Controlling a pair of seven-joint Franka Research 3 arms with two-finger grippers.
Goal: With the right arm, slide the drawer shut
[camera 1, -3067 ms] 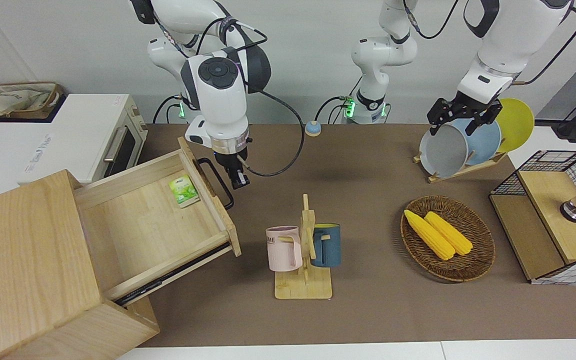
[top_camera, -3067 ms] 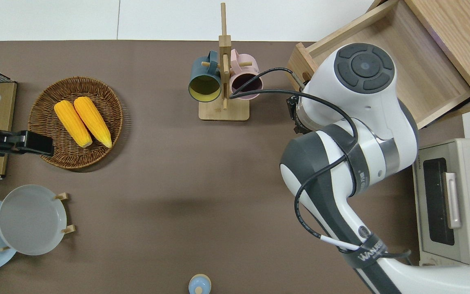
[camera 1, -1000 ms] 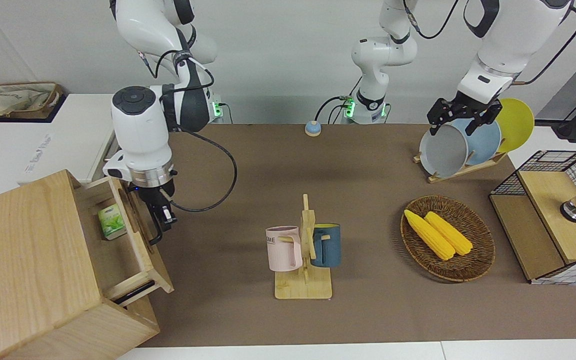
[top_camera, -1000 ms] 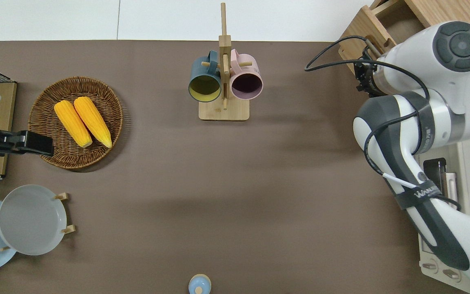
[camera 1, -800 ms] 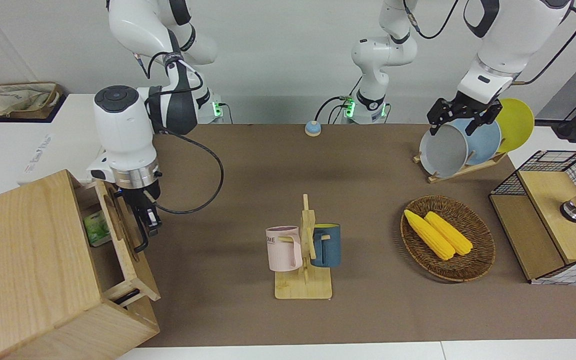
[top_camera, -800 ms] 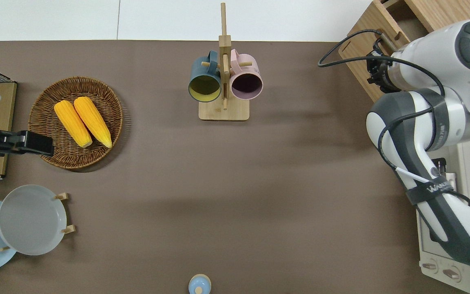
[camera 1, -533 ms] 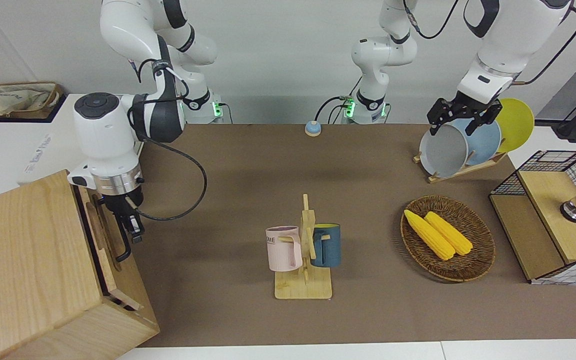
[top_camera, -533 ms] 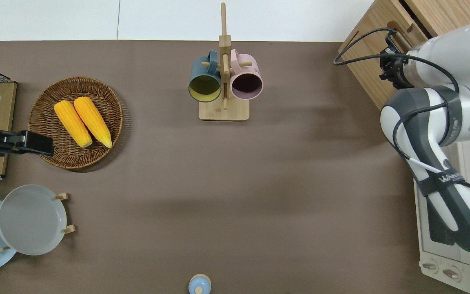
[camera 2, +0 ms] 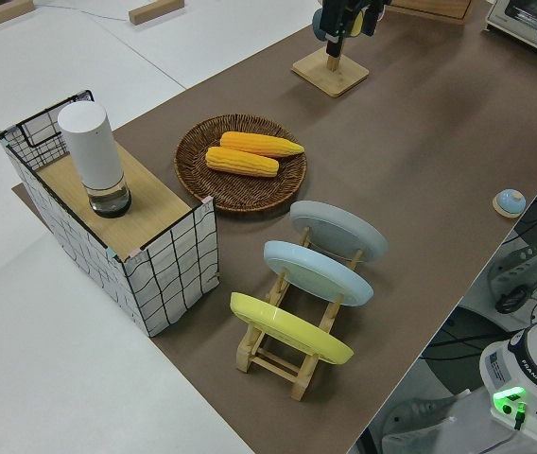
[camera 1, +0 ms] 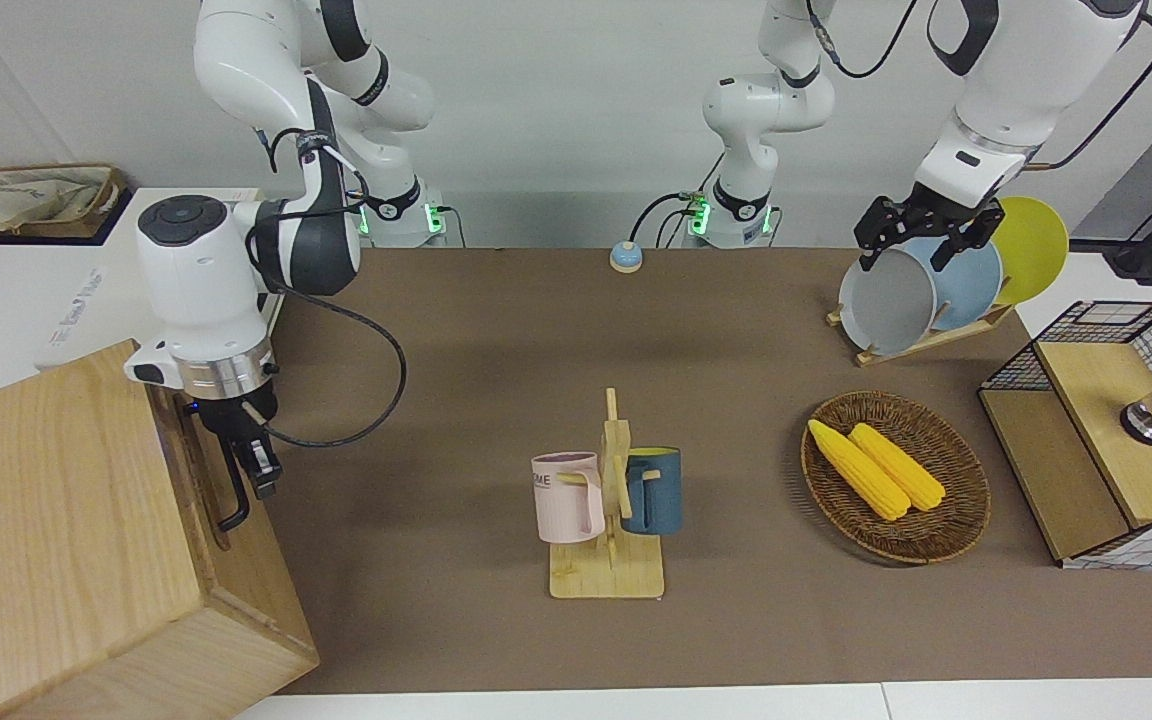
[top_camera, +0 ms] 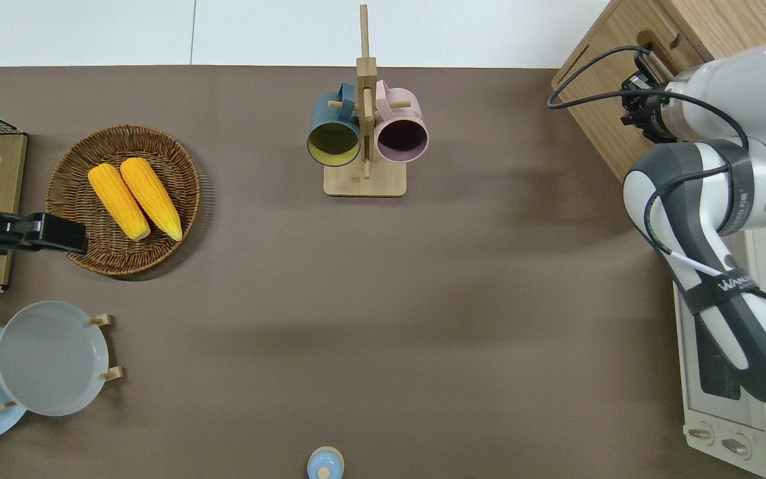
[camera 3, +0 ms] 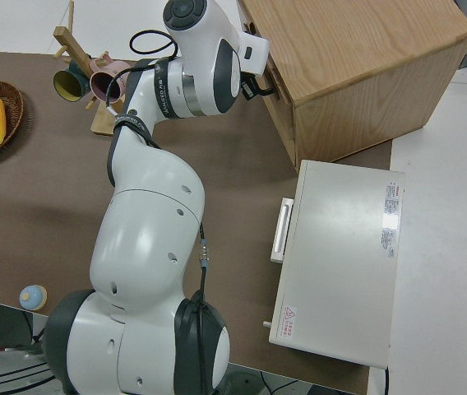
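Observation:
The drawer sits pushed into the pale wooden cabinet at the right arm's end of the table, its front flush with the cabinet face. Its black loop handle sticks out toward the table. My right gripper is shut, points down and hangs right beside the handle, holding nothing. The overhead view shows the drawer front and the right gripper at the cabinet face. The right side view shows the right gripper against the cabinet. My left arm is parked, its gripper open.
A white toaster oven stands beside the cabinet, nearer to the robots. A mug rack holds a pink and a blue mug mid-table. A basket of corn, a plate rack and a wire-mesh box stand toward the left arm's end.
The right gripper has pushed the drawer from wide open to fully into the cabinet. The green packet inside is now hidden. The left arm has not moved.

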